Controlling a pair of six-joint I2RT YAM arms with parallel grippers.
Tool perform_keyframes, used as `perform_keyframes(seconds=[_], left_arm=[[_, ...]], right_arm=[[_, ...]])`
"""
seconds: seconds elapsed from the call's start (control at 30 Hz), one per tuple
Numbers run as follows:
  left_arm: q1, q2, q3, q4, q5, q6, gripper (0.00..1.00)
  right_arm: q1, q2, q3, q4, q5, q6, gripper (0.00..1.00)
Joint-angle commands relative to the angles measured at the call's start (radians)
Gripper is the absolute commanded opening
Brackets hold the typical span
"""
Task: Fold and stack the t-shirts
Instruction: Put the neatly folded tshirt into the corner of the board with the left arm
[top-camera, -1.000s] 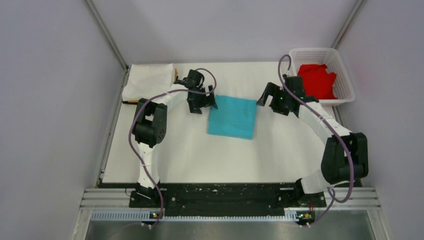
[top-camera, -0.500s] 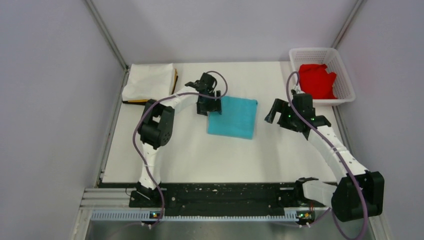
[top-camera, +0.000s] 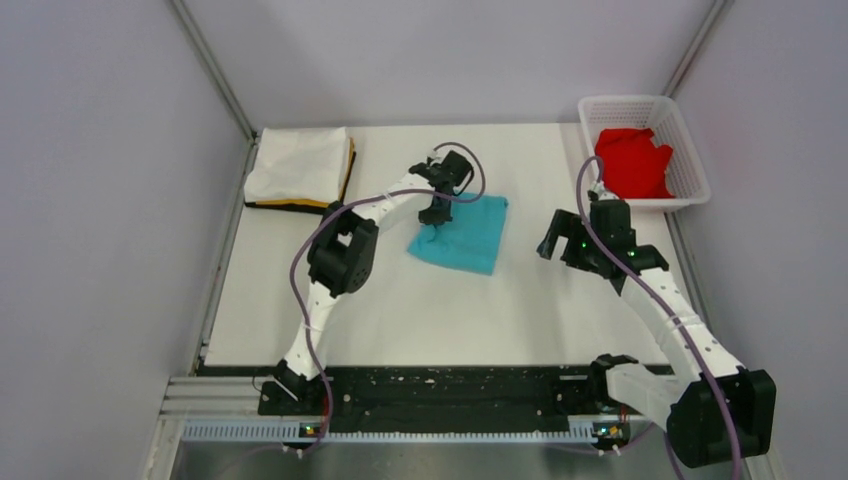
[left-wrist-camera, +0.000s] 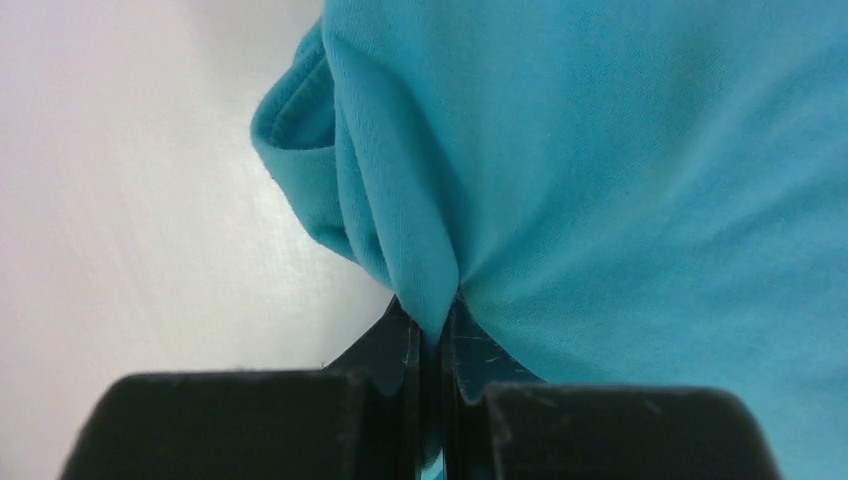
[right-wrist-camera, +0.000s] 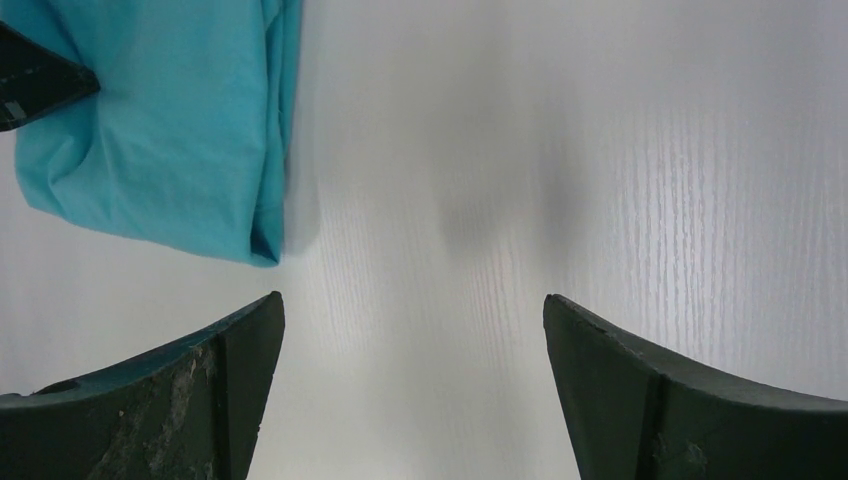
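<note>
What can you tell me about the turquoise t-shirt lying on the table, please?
The turquoise t-shirt is soft, plain cloth with a fine knit look, folded into a compact, roughly square bundle. It lies askew near the middle of the white table. The left gripper is shut on the middle of its left edge and bunches the cloth there into a raised ridge, with layered fold edges showing beside it. No print or label shows, and nothing else touches it.
</note>
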Motion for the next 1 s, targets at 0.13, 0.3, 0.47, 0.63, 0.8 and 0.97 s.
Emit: perform_keyframes(seconds=[0.13,0.3,0.47,0.63,0.8,0.97], left_arm=[[0.051,-0.12,-0.059,0.0,-0.418,0.204,0.0],[0.114,-0.206,-0.099,0.106,-0.485,0.38,0.0],[0.16,-0.275,-0.157,0.295,-0.553,0.624,0.0],[0.216,-0.289,-0.1,0.328,-0.565,0.749,0.0],[0.251,-0.327,-0.095,0.386,-0.57,0.862,0.0],[0.279,-0.36,-0.052,0.365,-0.546,0.879,0.0]], right_arm=[[-0.004,-0.045,0.036,-0.008,0.035,-0.073,0.99],[-0.004,-0.039,0.045,-0.007,0.068,-0.086,0.99],[-0.005,-0.041,0.041,-0.008,0.119,-0.084,0.99],[-0.004,-0.042,0.04,-0.003,0.136,-0.085,0.99],[-0.004,-0.049,0.035,-0.002,0.144,-0.085,0.99],[-0.005,-0.057,0.03,-0.003,0.151,-0.082,0.99]])
